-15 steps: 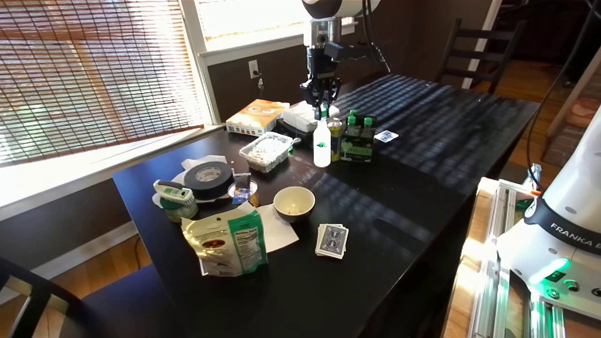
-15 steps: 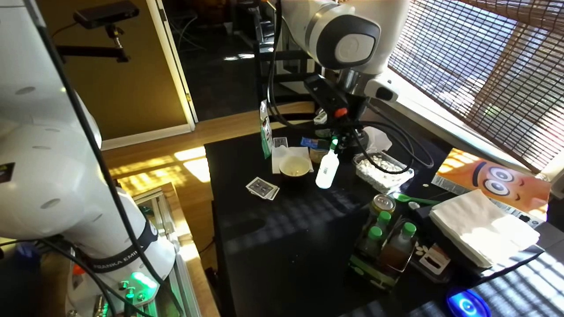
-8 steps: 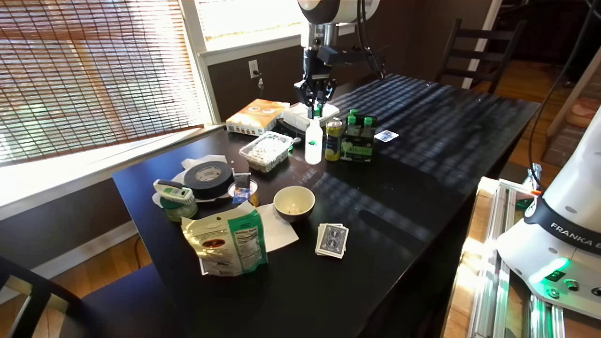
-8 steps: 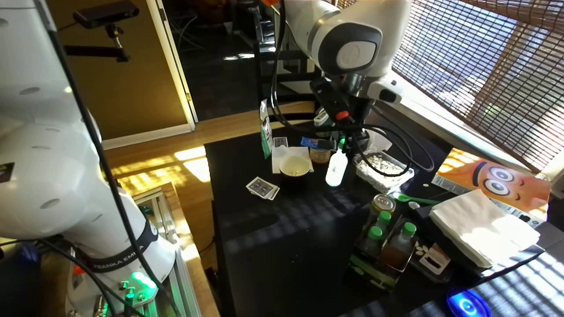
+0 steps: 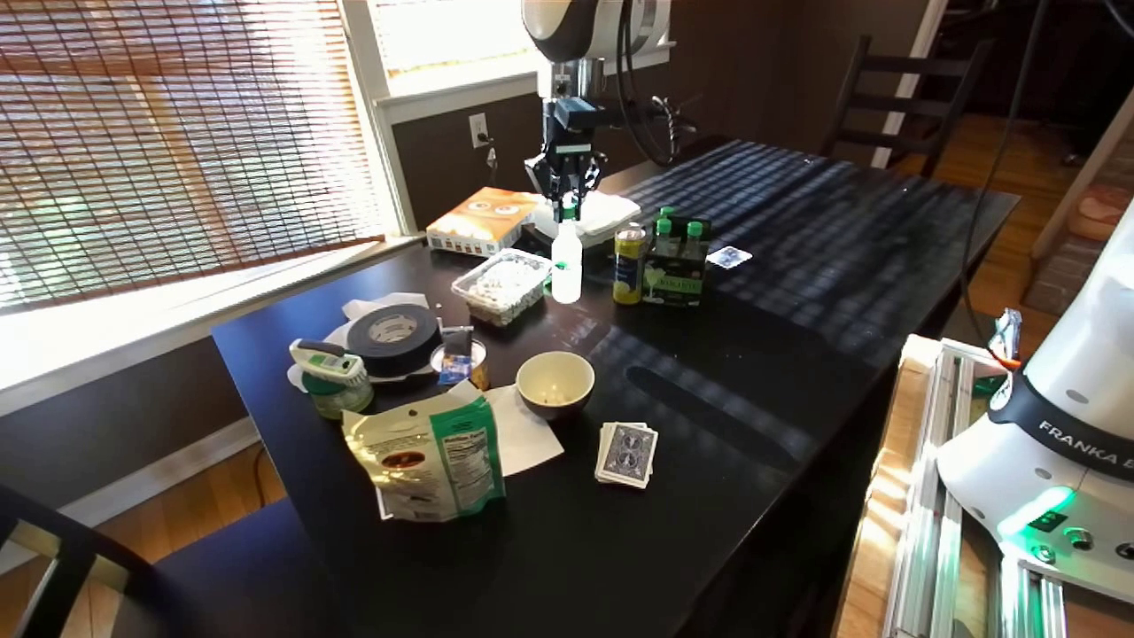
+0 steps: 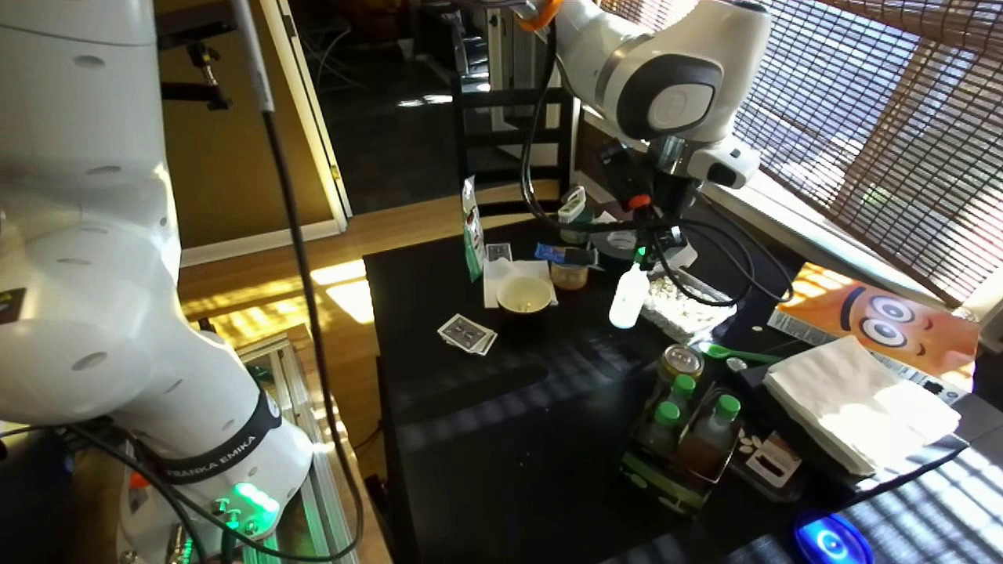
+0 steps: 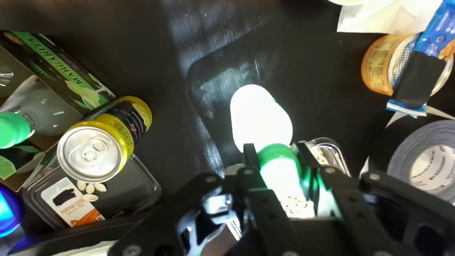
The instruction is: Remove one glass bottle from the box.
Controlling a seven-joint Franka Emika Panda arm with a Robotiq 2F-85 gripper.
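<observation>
Near the middle of the wrist view, a whitish bottle (image 7: pixel 261 119) is out of the box (image 7: pixel 58 64), its green cap (image 7: pixel 279 154) pinched between the jaws. At upper left, the box stands on the dark counter (image 7: pixel 153 64) beside a yellow can (image 7: pixel 105 138); at the lower right edge is tape (image 7: pixel 405 156).

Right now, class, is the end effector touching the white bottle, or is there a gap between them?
Touching: the wrist view shows the end effector closed on the bottle, a finger against either side of its green cap.
</observation>
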